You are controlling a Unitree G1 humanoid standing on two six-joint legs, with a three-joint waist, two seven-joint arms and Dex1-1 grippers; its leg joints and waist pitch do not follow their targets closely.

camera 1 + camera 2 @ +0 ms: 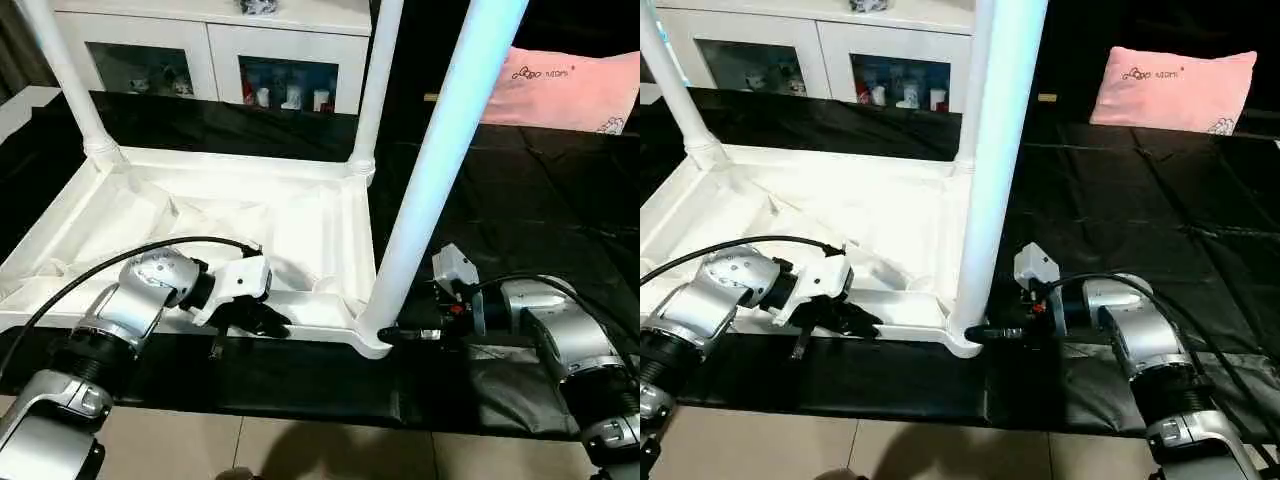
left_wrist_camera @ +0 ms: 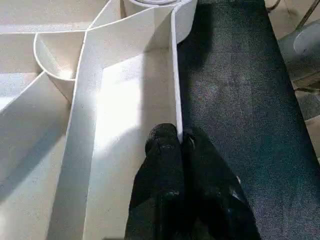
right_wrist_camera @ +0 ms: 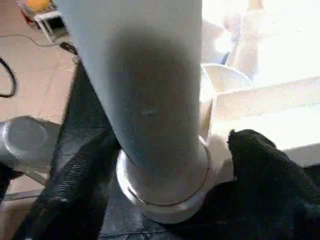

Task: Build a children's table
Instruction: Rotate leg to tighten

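The white tabletop [image 1: 300, 215] lies upside down on a black mat, ribs facing up. Three white legs stand in its corner sockets: far left [image 1: 68, 80], far right [image 1: 378, 80] and near right [image 1: 440, 150]. My left gripper [image 1: 265, 322] is shut on the near rim of the tabletop [image 2: 175, 90], its fingers [image 2: 162, 150] pinching the thin wall. At the foot of the near-right leg [image 3: 150, 90], my right gripper [image 1: 395, 335] has one black finger on each side, closed against the leg's base at its socket.
A black mat [image 1: 520, 200] covers the floor under and to the right of the tabletop. A white glass-door cabinet [image 1: 210, 50] stands behind. A pink cushion [image 1: 570, 90] lies at the far right. Bare tiles [image 1: 300, 450] run along the near edge.
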